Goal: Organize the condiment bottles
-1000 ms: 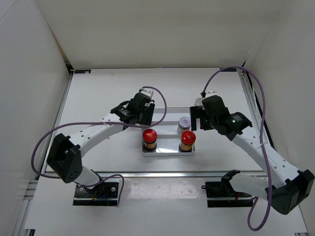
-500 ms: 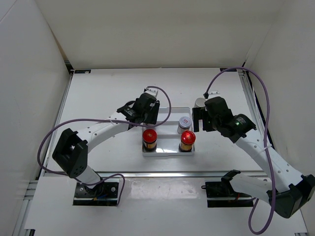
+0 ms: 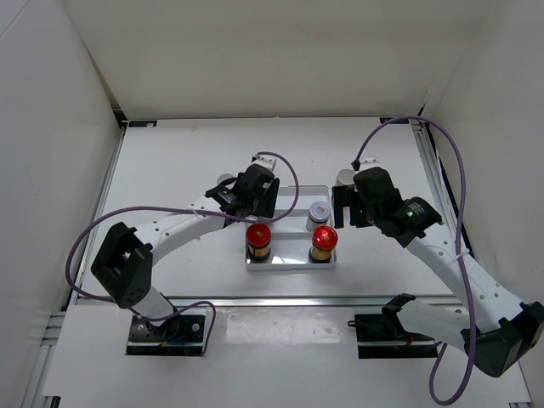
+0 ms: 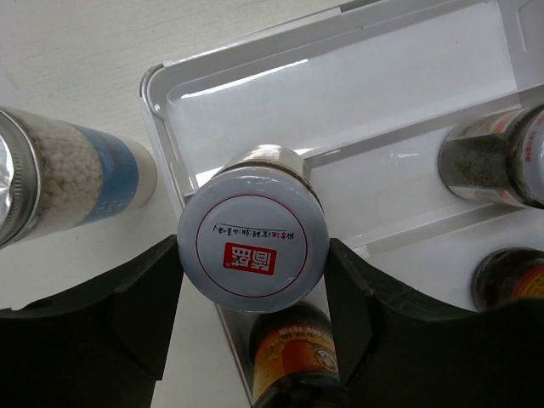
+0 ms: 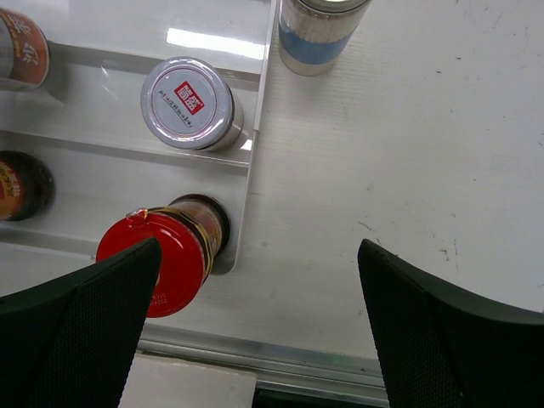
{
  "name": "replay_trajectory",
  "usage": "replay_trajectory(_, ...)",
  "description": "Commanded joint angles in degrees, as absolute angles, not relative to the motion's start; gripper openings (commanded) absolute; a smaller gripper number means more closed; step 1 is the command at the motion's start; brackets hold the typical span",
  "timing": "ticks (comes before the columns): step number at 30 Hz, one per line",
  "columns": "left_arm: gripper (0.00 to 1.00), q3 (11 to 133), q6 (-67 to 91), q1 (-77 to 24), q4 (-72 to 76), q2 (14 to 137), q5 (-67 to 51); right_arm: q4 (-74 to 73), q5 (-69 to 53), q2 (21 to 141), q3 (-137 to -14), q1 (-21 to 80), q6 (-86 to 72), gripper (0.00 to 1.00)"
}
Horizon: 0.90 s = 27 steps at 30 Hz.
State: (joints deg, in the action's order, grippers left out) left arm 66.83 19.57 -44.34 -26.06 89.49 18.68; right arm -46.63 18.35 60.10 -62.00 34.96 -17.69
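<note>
- My left gripper (image 4: 253,285) pinches a silver-capped shaker (image 4: 253,246) at the tray's (image 4: 161,119) left rim; a tall shaker (image 4: 81,170) stands just outside, leftward.
- My right gripper (image 5: 259,331) is spread astride the tray's right rim, with the table (image 5: 408,170) open rightward.

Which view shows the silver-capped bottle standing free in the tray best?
Right wrist: the silver-capped bottle sits whole and close, its cap label clear. Top external shows it small; left wrist cuts it off at the frame's right edge.
</note>
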Motion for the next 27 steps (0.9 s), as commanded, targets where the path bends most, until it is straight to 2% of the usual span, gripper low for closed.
replay_trajectory(1,0.11,65.5,20.9,-45.8,-25.2,86.2,18.2,-46.8,20.0,59.6,-61.8,34.8,-18.2,0.99)
replay_trajectory(14,0.11,66.1,19.7,-46.8,-28.0,83.3,20.0,-47.4,20.0,60.1,-60.7,34.8,-19.2,0.99)
replay_trajectory(15,0.13,66.1,19.7,-46.8,-28.0,84.2,20.6,-47.4,20.0,60.1,-60.7,34.8,-19.2,0.99)
replay_trajectory(16,0.25,66.1,19.0,-46.8,-28.0,84.8,20.6,-47.4,20.0,60.6,-60.7,34.8,-19.8,0.99)
replay_trajectory(18,0.4,66.1,18.3,-46.8,-28.0,86.6,21.1,-47.4,20.0,60.6,-60.7,34.8,-19.8,0.99)
replay_trajectory(19,0.55,66.6,18.3,-46.8,-28.0,87.3,21.1,-47.4,20.0,61.2,-60.7,34.8,-19.8,0.99)
replay_trajectory(21,0.71,67.1,18.3,-46.8,-28.6,88.9,22.8,-47.4,20.0,61.9,-62.4,34.3,-19.8,0.99)
replay_trajectory(23,0.8,67.7,17.8,-46.8,-28.6,89.5,23.6,-47.4,20.0,63.4,-63.6,34.3,-19.8,0.99)
replay_trajectory(27,0.9,72.3,16.5,-46.8,-31.3,90.7,24.8,-47.9,20.9,67.0,-67.1,31.9,-20.3,0.99)
